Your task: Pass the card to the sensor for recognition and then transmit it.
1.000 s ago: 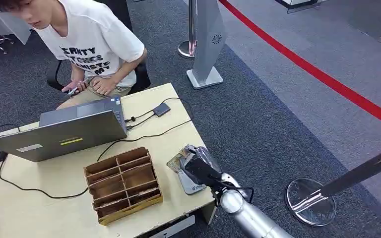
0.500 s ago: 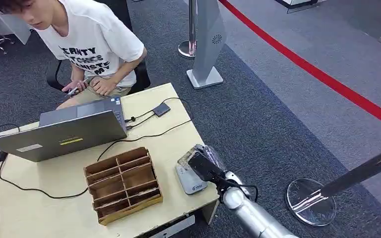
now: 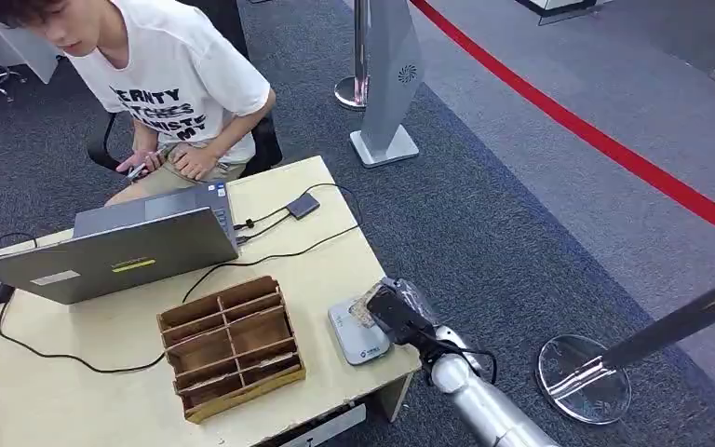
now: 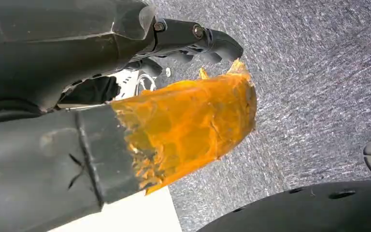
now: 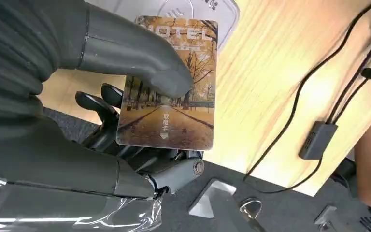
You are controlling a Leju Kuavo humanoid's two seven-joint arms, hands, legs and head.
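Observation:
My right hand [image 3: 395,313] reaches in over the table's front right corner and pinches the card [image 3: 364,306] between thumb and fingers. The card [image 5: 169,126] bears an autumn avenue picture, and the thumb [image 5: 125,53] presses on its face. It hovers at the right edge of the grey card sensor [image 3: 357,341], a flat reader lying on the table [image 3: 102,372]. The sensor [image 5: 193,7] shows just beyond the card's far end. My left hand [image 4: 125,125] hangs over the carpet with orange tape on its thumb, holding nothing, fingers apart.
A wooden slotted organiser [image 3: 231,345] stands left of the sensor. A laptop [image 3: 112,251], cables and a small black box [image 3: 303,205] lie farther back. A seated person [image 3: 168,84] faces the table's far side. A stanchion base [image 3: 582,377] stands on the carpet at right.
My right hand has carried the card down and rightward, from over the sensor's left part toward the table's right edge, uncovering more of the sensor. The person and table items stay put.

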